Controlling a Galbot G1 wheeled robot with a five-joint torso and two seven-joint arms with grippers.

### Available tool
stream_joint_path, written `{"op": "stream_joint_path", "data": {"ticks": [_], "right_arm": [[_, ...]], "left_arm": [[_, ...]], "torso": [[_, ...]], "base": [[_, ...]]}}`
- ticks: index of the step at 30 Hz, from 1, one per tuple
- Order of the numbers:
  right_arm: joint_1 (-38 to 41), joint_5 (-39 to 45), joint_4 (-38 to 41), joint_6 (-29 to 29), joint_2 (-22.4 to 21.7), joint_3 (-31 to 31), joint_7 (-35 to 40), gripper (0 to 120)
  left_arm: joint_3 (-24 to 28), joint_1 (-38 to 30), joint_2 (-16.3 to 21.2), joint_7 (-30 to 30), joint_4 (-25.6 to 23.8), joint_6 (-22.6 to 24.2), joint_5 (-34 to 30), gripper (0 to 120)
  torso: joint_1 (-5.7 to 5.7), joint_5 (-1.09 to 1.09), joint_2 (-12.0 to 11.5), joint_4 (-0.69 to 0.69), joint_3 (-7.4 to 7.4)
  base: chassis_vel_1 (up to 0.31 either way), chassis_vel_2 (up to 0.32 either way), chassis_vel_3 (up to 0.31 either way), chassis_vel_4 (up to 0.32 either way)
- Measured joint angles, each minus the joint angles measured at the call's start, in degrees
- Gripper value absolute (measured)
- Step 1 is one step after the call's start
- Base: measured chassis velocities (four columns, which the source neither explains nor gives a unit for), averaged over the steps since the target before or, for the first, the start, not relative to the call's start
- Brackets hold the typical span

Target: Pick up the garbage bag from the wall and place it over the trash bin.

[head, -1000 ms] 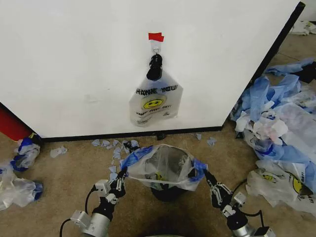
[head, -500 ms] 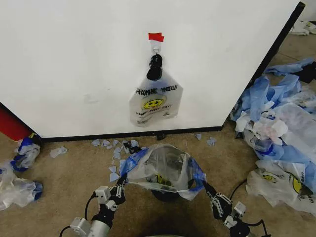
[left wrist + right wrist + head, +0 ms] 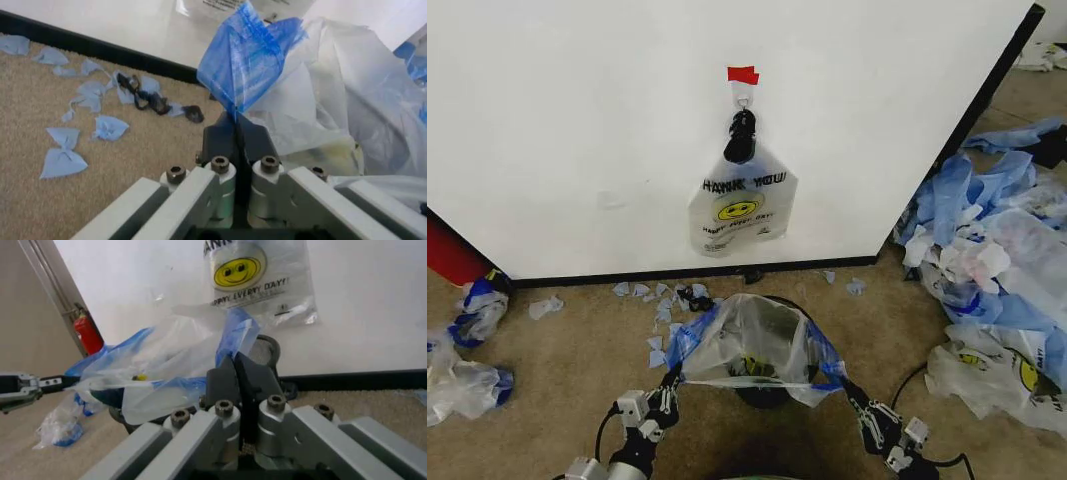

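Bag (image 3: pixel 752 345): clear w/ blue handles & trim, yellow smiley print. Bin (image 3: pixel 772 385) under it: black mesh. Wall (image 3: pixel 577 130) behind bin: plain white, black edge strip, red tape mark (image 3: pixel 743 74). Floor (image 3: pixel 567 360) round bin: tan, pale-blue scraps.

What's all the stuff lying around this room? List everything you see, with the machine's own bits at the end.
garbage bag: one, see-through with blue handles, stretched open over the bin
trash bin: one, black mesh, on the carpet below the hanging bag
wall: one, white panel with black edge strip
red tape: one piece, on the wall above the hook
hanging smiley bag: one, whitish, under a black clip
bag pile: many, blue and white, on the floor to the right
blue scraps: several, by the wall's base
left gripper: shut on the bag's left handle
right gripper: shut on the right handle
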Motion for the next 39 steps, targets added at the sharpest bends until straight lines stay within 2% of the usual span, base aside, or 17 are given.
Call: {"op": "stream_joint_path", "data": {"ticks": [14,30,39], "right_arm": [[-1.45,1.77,-0.12,-0.01,-0.83,1.70,-1.96,0],[0.70,1.18,-5.91,-0.01,-0.39,0.71,-2.04,0],[4.07,0.05,-9.31,-0.01,0.33,0.13,0.34,0]], "left_arm": [[0.00,2.63,-0.34,0.05,-0.64,-0.46,1.95,0],[2.03,1.26,-0.64,0.16,3.69,-1.15,2.74,0],[3.42,-2.17,-0.51,-0.43,7.26,-1.10,1.79,0]], "torso": [[0.00,0.00,0.00,0.00,0.00],[0.00,0.00,0.00,0.00,0.00],[0.00,0.00,-0.01,0.00,0.01]], "base": [[0.000,0.000,0.000,0.000],[0.000,0.000,0.000,0.000],[0.000,0.000,0.000,0.000]]}}
